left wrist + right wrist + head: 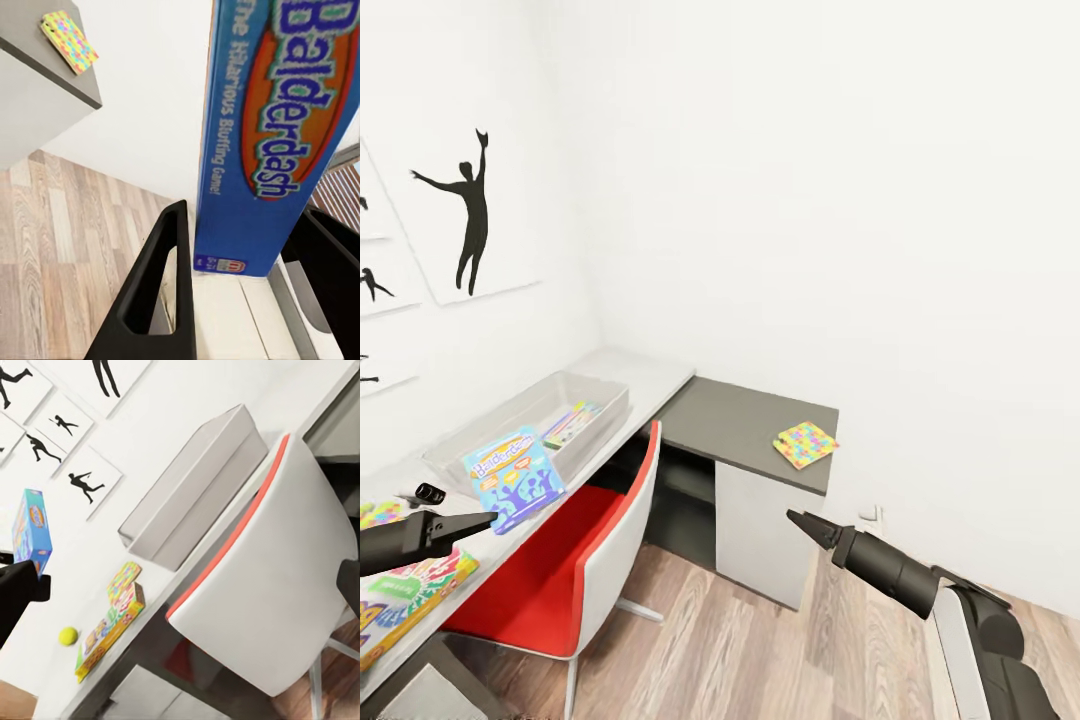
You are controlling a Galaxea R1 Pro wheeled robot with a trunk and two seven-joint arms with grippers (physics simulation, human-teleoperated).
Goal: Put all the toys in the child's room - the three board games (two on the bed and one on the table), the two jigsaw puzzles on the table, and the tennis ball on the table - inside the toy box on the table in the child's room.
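My left gripper [480,521] is shut on the blue Balderdash board game [515,476], which is held up short of the toy box [480,432]. In the left wrist view the game [262,127] stands between the dark fingers [161,285]. A flat colourful item [572,425] lies inside the box. One jigsaw puzzle [805,443] rests on the dark desk corner. Another puzzle [124,581], a colourful board game [112,634] and the tennis ball [69,636] lie on the pale table [650,375]. My right gripper [801,521] hangs open over the floor.
A red chair with a white shell [600,560] is pushed under the table between my arms. White walls with silhouette posters [470,215] close off the corner. Wood floor [760,660] lies below my right arm.
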